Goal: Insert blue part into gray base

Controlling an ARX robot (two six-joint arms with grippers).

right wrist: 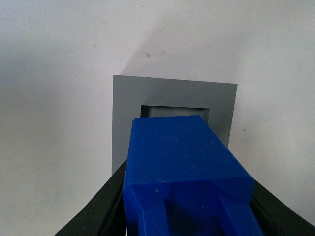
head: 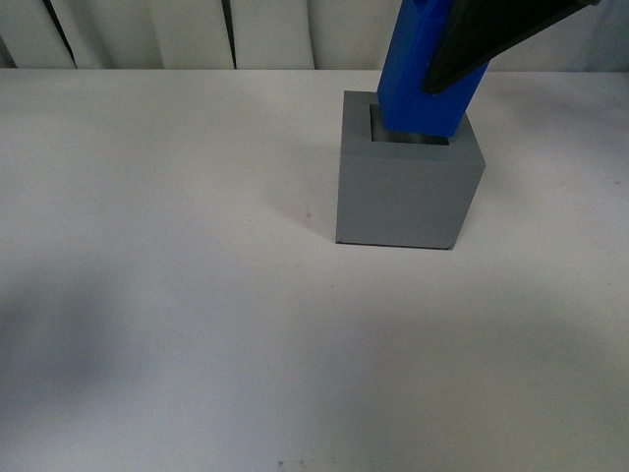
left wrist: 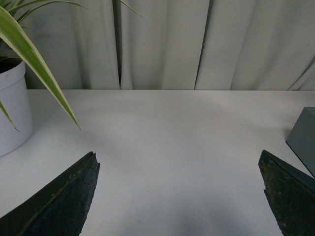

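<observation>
1. While the right jaws are clamped on the blue part (head: 423, 79), with one black finger (head: 491, 34) pressed flat against its side in the front view, the part hangs directly over the gray base (head: 408, 192).
2. The base stands on the white bench (head: 147, 315), right of the middle and toward the far edge, near the pale pleated curtain (left wrist: 162, 44).
3. The part's lower end sits at the mouth of the square socket (right wrist: 177, 111) in the base's top face. A strip of the socket's inner wall shows beyond it (the right wrist view shows this best). I cannot tell whether the end has already entered the socket or only hovers at its rim.
4. In the right wrist view the blue block fills the foreground between two dark fingers, one on each side. The gray rim of the base frames it on three sides.
5. The left jaws are spread wide and hold nothing. Their two dark fingers (left wrist: 64, 201) hang above bare bench, and one corner of the gray base shows at the margin of that view.
6. A white plant pot (left wrist: 12, 113) with striped green leaves (left wrist: 37, 59) stands on the bench against the curtain, well apart from the base.
</observation>
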